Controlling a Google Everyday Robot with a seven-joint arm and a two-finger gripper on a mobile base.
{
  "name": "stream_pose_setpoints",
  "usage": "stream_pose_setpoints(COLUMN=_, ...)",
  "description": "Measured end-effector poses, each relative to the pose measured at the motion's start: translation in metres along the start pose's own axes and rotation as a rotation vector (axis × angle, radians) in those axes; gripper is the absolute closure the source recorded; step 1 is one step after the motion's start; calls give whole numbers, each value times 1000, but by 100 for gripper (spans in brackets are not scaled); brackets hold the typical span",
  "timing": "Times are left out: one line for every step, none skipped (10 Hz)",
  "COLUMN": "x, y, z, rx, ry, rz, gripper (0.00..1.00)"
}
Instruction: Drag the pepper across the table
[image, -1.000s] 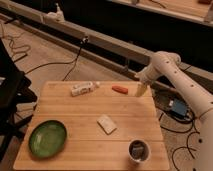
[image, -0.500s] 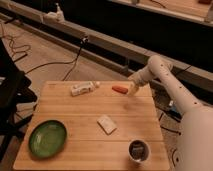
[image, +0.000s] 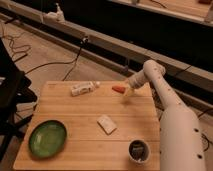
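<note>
Nudging mid-body should suit the likely light, slick pepper (image: 119, 89); gripper (image: 128, 92) at its three o'clock, grip state I cannot tell

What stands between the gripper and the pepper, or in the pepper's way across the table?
Nothing visible separates the gripper from the pepper; it sits close beside it near the far edge of the table. A straight drag along that edge would likely meet the white bottle.
</note>
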Motion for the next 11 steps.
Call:
stream_pose_setpoints(x=3, y=-5, z=4, rx=3, ry=0, rz=4, gripper=20)
stream_pose_setpoints(x=7, y=-8, z=6, rx=5, ry=3, rz=9, gripper=21)
stream_pose_setpoints(x=14, y=-10, z=10, rx=4, ry=7, rz=16, gripper=27)
stream_pose_setpoints(x=19, y=-11, z=12, rx=4, ry=9, rz=20, gripper=38)
stream_pose_setpoints(x=21, y=-12, z=12, rx=3, ry=9, rz=22, gripper=46)
stream_pose_setpoints(x=24, y=-12, z=11, rx=2, ry=10, rz=24, gripper=58)
stream_pose_setpoints(x=25, y=-12, z=10, rx=1, ry=9, rz=22, gripper=67)
stream_pose_setpoints(x=27, y=-12, z=9, rx=-2, ry=8, rz=20, gripper=77)
stream_pose_setpoints(x=27, y=-11, z=8, rx=-5, ry=6, rz=15, gripper=87)
stream_pose_setpoints(x=25, y=-10, z=5, rx=-9, ry=4, rz=6, gripper=96)
stream_pose_setpoints(x=24, y=-8, z=3, rx=-11, ry=2, rz=-1, gripper=100)
